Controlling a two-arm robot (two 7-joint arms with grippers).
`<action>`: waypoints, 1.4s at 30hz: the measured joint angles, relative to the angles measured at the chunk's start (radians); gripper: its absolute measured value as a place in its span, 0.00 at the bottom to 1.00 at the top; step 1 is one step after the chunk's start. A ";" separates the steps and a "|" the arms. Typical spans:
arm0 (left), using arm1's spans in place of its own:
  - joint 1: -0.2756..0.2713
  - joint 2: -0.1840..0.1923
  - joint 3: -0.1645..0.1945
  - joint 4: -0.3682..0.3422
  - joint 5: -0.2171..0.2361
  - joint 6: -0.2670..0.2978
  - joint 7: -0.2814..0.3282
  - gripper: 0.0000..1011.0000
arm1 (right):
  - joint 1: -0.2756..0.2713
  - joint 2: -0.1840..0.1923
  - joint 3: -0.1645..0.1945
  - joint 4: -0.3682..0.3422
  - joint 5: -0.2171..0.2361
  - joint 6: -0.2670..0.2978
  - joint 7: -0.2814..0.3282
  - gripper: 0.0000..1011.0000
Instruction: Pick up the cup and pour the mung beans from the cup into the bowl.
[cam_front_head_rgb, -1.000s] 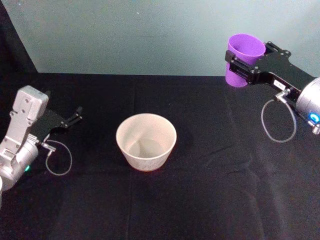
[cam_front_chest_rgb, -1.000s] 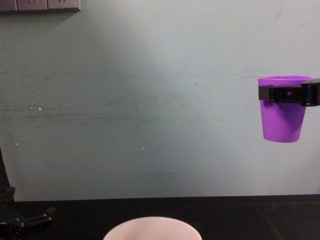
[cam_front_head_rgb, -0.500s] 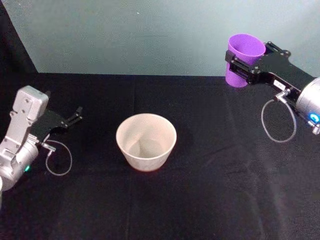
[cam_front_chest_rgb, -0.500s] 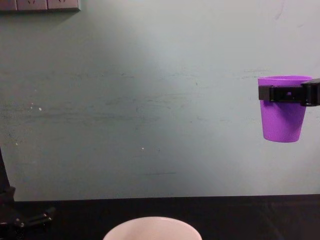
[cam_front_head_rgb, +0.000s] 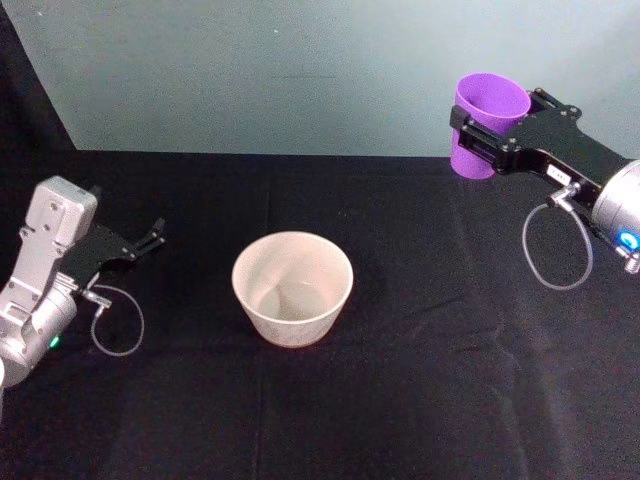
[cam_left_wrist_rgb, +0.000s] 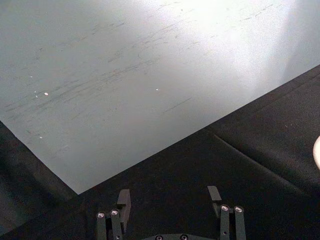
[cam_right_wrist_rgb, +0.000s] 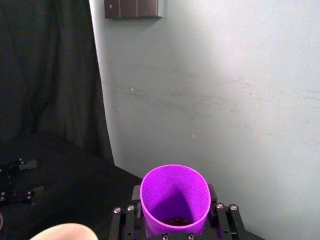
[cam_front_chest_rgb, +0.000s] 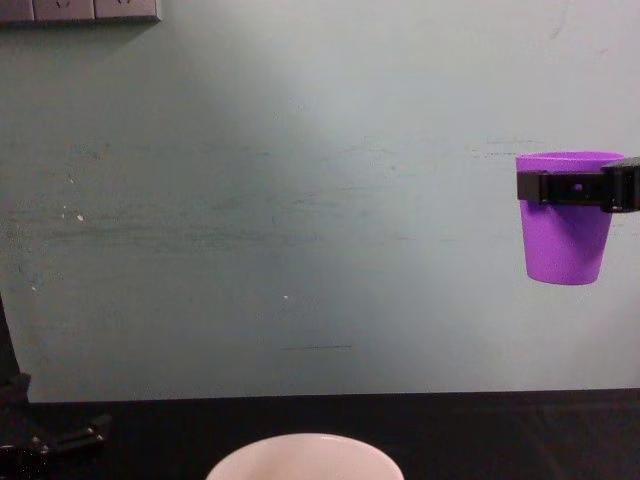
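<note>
My right gripper is shut on the purple cup, holding it upright high above the table at the far right, well clear of the bowl. From the chest the cup hangs against the wall with the fingers clamped near its rim. Dark mung beans lie in the bottom of the cup. The pale bowl stands at the middle of the black table, its rim low in the chest view. My left gripper is parked open at the left.
A black cloth covers the table. A pale green wall rises behind its far edge. A grey outlet strip sits high on the wall. Cable loops hang from both wrists.
The right gripper and cup have barely shifted, staying raised at the far right. The left arm has not moved.
</note>
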 joint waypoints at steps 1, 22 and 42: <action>0.000 0.000 0.000 0.000 0.000 0.000 0.000 0.99 | 0.000 0.000 0.000 0.000 0.000 0.000 0.000 0.72; 0.000 0.000 0.000 0.000 0.000 0.000 0.000 0.99 | 0.000 0.000 0.000 0.000 0.000 0.000 0.000 0.72; 0.000 0.000 0.000 0.000 0.000 0.000 0.000 0.99 | 0.000 0.000 0.000 0.000 0.000 0.000 0.000 0.72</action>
